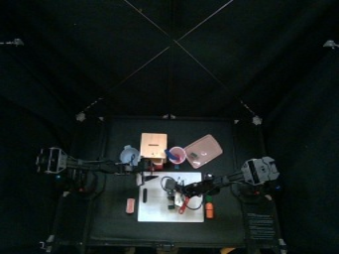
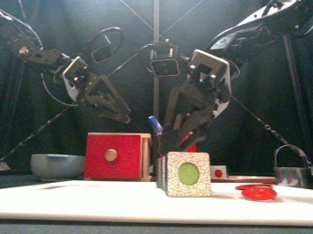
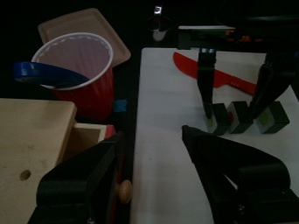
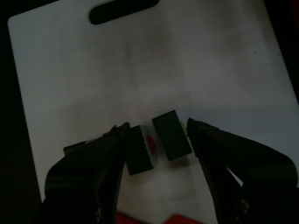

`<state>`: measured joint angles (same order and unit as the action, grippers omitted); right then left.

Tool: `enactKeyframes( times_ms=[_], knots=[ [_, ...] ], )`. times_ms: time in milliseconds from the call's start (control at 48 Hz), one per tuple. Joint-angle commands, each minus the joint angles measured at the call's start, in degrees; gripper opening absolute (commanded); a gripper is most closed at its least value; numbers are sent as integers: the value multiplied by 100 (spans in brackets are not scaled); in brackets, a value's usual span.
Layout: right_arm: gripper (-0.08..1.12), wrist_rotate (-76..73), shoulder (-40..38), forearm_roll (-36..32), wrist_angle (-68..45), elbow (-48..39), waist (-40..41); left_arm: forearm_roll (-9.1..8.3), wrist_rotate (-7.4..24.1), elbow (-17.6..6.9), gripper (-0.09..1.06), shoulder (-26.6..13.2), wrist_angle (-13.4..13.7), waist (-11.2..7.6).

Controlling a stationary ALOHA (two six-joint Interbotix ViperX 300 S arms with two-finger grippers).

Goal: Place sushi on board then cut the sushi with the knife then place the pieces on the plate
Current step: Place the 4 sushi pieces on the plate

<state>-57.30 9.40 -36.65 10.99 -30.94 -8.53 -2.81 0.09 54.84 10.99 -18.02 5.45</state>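
Observation:
On the white cutting board [image 3: 163,105] the sushi roll [image 4: 156,140] lies split into dark green pieces [image 3: 246,115]; the front view shows one piece [image 2: 188,174] end-on, with a green centre. My right gripper [image 4: 156,131] is open, its jaws straddling the pieces just above the board. The red knife [image 3: 218,77] lies flat on the board beyond them. Over the board's left edge, beside the wooden box [image 3: 35,131], my left gripper [image 3: 152,162] is open and holds nothing. Behind stand the pink tray [image 3: 79,24] and the red cup [image 3: 77,77] holding the blue knife [image 3: 35,72].
The wooden box with its red drawer front [image 2: 117,156] stands left of the sushi, with the blue-grey bowl [image 2: 55,165] further left. A metal cutter [image 2: 290,172] is at the right. The right arm's fingers [image 3: 208,80] rise over the board's middle.

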Motion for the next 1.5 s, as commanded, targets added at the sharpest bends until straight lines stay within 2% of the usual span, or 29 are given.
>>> enactKeyframes(
  times_ms=[21, 479, 1250, 1396, 1500],
  knots=[
    [88, 9, -220, -44, -9, 35, 176, -9, 9, -62, 90, 18, -53, -9],
    [87, 9, -554, -70, -44, -193, 290, -9, 9, -9, 90, 18, -53, 9],
    [87, 9, -149, -35, -220, -158, 255, 9, 0, 26, 90, 18, -53, 44],
    [86, 9, -97, -53, -220, -149, 255, -9, 0, 26, 90, 18, -53, 44],
    [80, 9, -88, -70, -202, -141, 264, 9, 0, 35, 90, 18, -53, 53]
  ],
)
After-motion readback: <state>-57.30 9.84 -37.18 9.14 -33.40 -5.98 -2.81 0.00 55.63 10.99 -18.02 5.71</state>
